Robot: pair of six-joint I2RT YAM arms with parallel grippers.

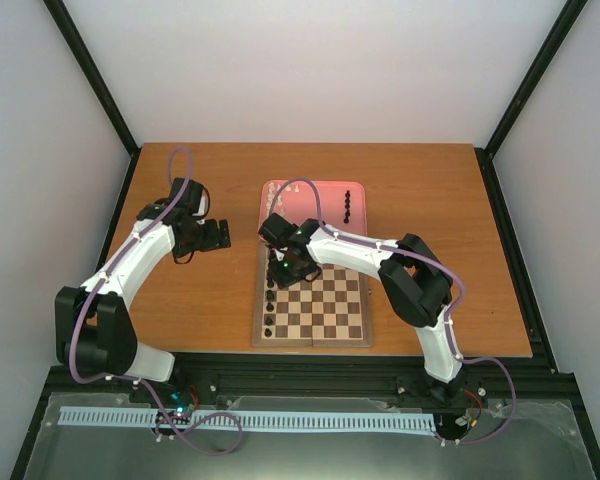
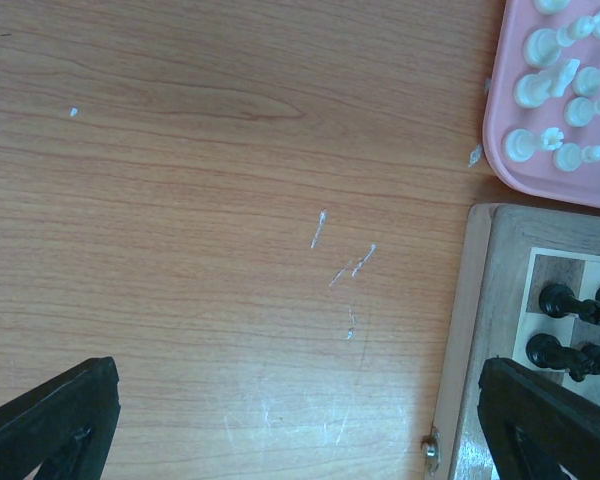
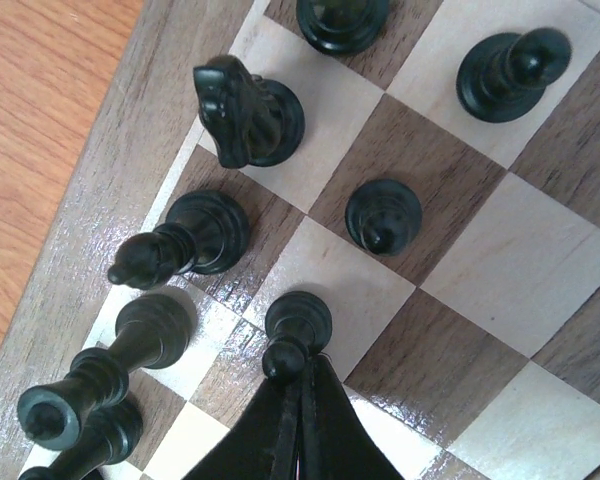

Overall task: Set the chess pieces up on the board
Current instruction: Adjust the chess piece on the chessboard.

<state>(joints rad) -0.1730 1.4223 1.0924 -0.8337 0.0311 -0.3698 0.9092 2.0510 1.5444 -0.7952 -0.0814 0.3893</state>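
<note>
Right pincer closed narrow, low over the board.
I see the black pawn upright, touching its tips.

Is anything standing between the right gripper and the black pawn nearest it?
Nothing visible does: the tips of the shut right gripper meet the head of the black pawn; the other black pieces stand on neighbouring squares.
</note>
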